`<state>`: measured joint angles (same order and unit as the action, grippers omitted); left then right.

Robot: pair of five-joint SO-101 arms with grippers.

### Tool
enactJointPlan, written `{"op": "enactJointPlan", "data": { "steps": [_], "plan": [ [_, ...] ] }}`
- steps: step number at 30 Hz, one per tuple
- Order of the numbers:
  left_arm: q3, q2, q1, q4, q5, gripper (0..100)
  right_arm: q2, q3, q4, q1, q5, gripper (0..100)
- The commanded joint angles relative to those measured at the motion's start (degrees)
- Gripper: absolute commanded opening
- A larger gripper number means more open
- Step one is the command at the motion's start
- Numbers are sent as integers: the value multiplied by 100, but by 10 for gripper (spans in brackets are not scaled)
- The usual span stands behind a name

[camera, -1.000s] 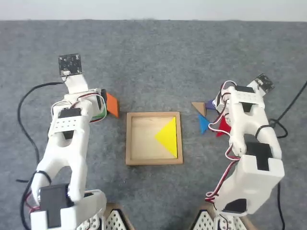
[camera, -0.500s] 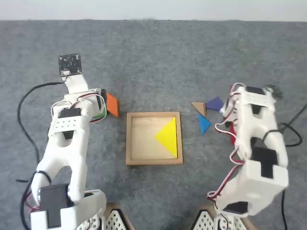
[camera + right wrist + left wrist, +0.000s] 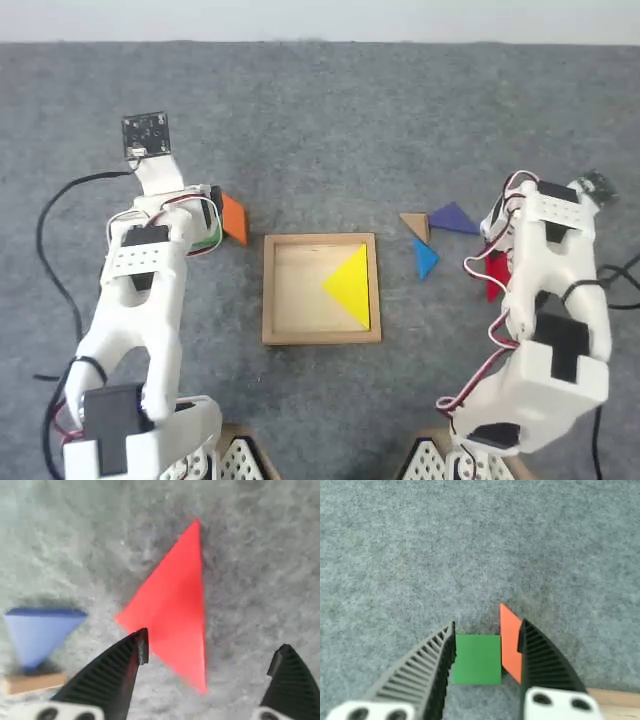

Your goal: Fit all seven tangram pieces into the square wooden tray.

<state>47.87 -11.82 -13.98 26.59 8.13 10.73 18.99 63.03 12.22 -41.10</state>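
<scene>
My left tool (image 3: 487, 630) is spread on the grey felt desk (image 3: 320, 120), one finger on each side of the green square piece (image 3: 476, 659), with the orange parallelogram piece (image 3: 510, 642) just beside one finger. My right tool (image 3: 214, 645) is spread too, over the red triangle piece (image 3: 175, 615). The square wooden tray (image 3: 320, 239) lies between my arms, holding the yellow triangle piece (image 3: 352, 285) against its right wall, while the blue triangle piece (image 3: 424, 258), purple triangle piece (image 3: 452, 217) and brown triangle piece (image 3: 415, 225) lie outside it.

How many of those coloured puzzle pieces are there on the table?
7: yellow triangle in the tray; orange piece and green square at the left end effector; brown piece, purple piece, blue piece right of the tray; red triangle below the right end effector. None seems hidden.
</scene>
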Motion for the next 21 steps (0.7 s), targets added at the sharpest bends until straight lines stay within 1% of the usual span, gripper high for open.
{"op": "enactJointPlan", "data": {
  "steps": [1,4,8,13,17,21],
  "plan": [
    [-268,-18,53,-141,26,201,-101,-325,66,215,492,373],
    [-268,-18,53,-141,26,201,-75,-536,330,426,774,373],
    [-268,-18,53,-141,26,201,-48,-897,734,734,1424,373],
    [-268,-18,53,-141,26,201,-48,-923,769,831,2075,372],
    [-268,-18,53,-141,18,201,-48,-949,796,787,2207,372],
    [-268,-9,53,-141,18,201,-75,-967,725,409,2171,372]
  ]
}}
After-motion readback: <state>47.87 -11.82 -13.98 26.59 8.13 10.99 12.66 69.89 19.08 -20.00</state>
